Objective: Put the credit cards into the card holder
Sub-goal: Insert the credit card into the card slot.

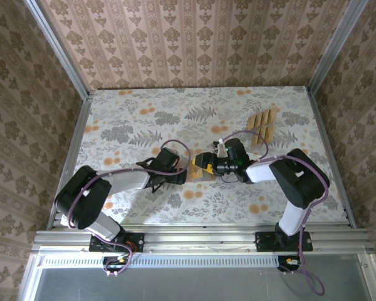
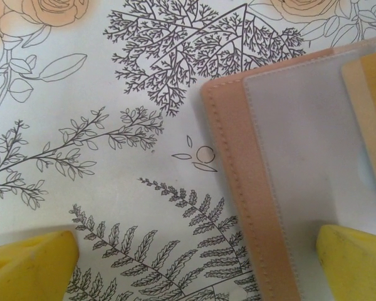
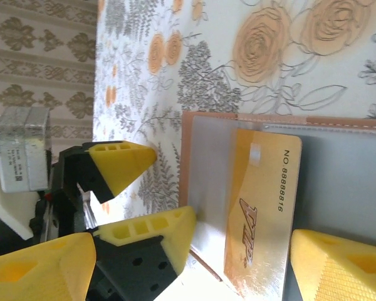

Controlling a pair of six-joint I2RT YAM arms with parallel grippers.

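The salmon-brown card holder (image 2: pixel 238 188) lies open on the table, its greyish pocket panels (image 3: pixel 210 169) facing up. A gold credit card (image 3: pixel 263 207) printed "VIP" lies on those panels, and I cannot tell whether it is inside a pocket. My left gripper (image 2: pixel 197 251) is open and straddles the holder's edge. One of its fingertips (image 2: pixel 357 263) rests on the pocket panel and the other is on the tablecloth. My right gripper (image 3: pixel 194 251) is open and wide, its fingers on either side of the gold card. Several more tan cards (image 1: pixel 263 123) lie fanned out at the back right.
The floral tablecloth (image 1: pixel 144 119) covers the table. Patterned walls and metal frame rails (image 1: pixel 75 144) close it in on three sides. Both grippers meet at the holder (image 1: pixel 199 174) in the middle, fingers close together. A small grey block (image 3: pixel 22 147) sits on the left arm's wrist.
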